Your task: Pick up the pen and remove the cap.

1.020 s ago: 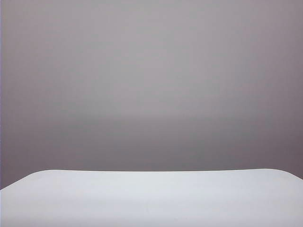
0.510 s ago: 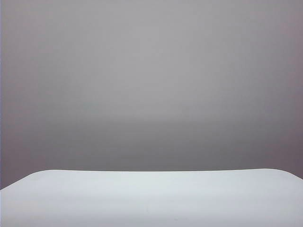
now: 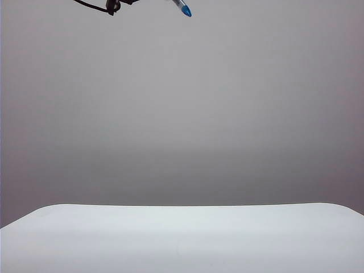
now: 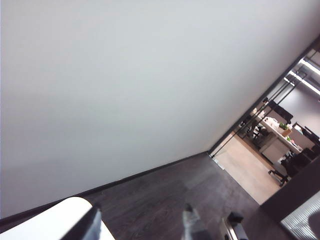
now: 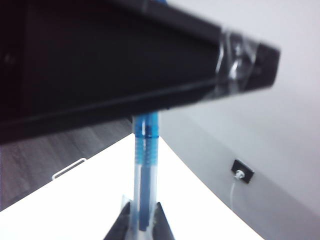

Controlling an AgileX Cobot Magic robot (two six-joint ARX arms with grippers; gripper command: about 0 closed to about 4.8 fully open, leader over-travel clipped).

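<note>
Pen (image 5: 145, 170) is pinched between the two dark fingers of the right end effector (image 5: 141, 222). They're pressed together on the clear barrel, and the pen runs straight out from them. You can see the blue ink tube inside the see-through plastic. Farther from the fingers it turns into a solid blue section, which goes behind a big black bar (image 5: 125, 65) crossing just beyond the end effector. The bar is matte, with clear shiny tape wrapped near its squared end. I can't make out the cap as a separate piece, since that stretch is blurry and half hidden.

Below that end effector is the white worktop (image 5: 90, 200), smooth and plain, with its edge running off toward dark wood-grain floor and a grey wall.

The left end effector (image 4: 162, 231) only just peeks in: two dark fingertips (image 4: 92, 227) set apart, with only dark floor showing (image 4: 190, 225) between them. It isn't clamped on anything. Beyond it there's a white wall, dark floor and a glass doorway into an office, and a rounded worktop corner sits beside one finger.

The exterior view adds what the wrist cams don't. The worktop (image 3: 182, 239) has rounded corners, with loads of open air above it. Up at the very top edge there's only a dark arm piece with a cable (image 3: 112, 5) and a rounded blue tip (image 3: 185, 10) on a bit of clear plastic, both well above the worktop.
</note>
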